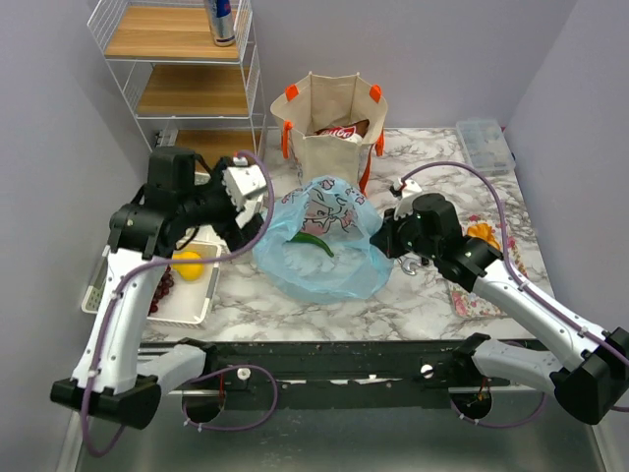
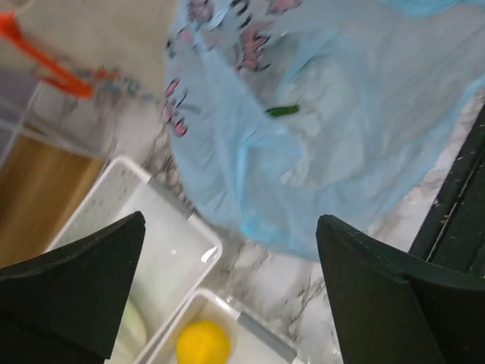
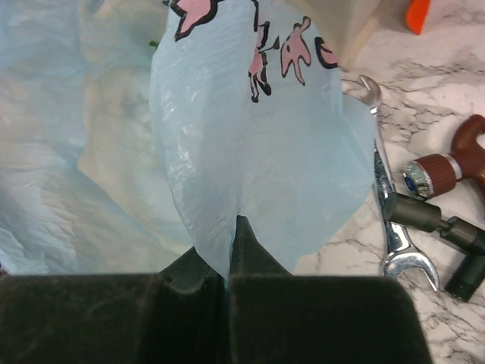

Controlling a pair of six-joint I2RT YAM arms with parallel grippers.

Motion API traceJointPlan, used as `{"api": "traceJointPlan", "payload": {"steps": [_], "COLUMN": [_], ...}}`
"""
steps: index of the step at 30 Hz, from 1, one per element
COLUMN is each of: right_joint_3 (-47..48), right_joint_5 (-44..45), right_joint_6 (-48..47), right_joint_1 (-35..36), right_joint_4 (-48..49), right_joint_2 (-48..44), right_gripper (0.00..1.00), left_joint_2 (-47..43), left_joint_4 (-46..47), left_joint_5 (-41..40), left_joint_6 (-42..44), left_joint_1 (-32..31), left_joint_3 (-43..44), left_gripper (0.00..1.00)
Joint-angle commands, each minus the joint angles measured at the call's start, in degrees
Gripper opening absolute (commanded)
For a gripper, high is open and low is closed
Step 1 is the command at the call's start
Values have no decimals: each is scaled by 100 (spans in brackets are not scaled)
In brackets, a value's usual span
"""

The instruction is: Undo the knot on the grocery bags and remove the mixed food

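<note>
Marble tabletop (image 1: 418,303) between lilac walls (image 1: 442,59); left gripper (image 2: 231,299) spread, right gripper (image 3: 233,231) pinching blue bag (image 1: 324,267).

A robot lab booth: plain lilac walls (image 1: 442,59) enclose a marble-print surface (image 1: 432,147); left arm (image 1: 108,324) and right arm (image 1: 521,295) are bolted at its near edge.

Plastic bag (image 1: 319,246) mid-tabletop (image 1: 393,307); tote (image 1: 329,152) just behind it, snack packet (image 1: 339,131) inside; tray (image 1: 192,300) at left edge holding fruit (image 1: 188,265); can (image 1: 223,22) on rack (image 1: 167,88), far-left corner.

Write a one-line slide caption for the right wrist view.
Right gripper pinches a fold of the light-blue plastic bag, a wrench and brown-handled tool lying on the marble table beside it.
</note>
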Motion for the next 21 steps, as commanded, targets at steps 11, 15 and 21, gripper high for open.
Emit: {"api": "traceJointPlan", "payload": {"steps": [11,15,21], "right_joint_3": [-212,-311,-437], "right_joint_5": [-1029,-1108,-978], "right_joint_6": [-280,-284,-387], "right_joint_1": [165,163,165], "right_joint_4": [-153,-136,-238], "right_joint_2": [-27,-76,-201], "right_gripper": [1,1,1], "left_joint_2": [605,1280,1325], "left_joint_4": [2155,2600,3068], "left_joint_5": [-1202,-1786,-2097], "left_joint_6": [1680,2134,3322], "left_joint_1": [-4013,-4016,-3877], "left_joint_3": [-1740,-1974,-3263], "left_gripper": [50,36,29]}}
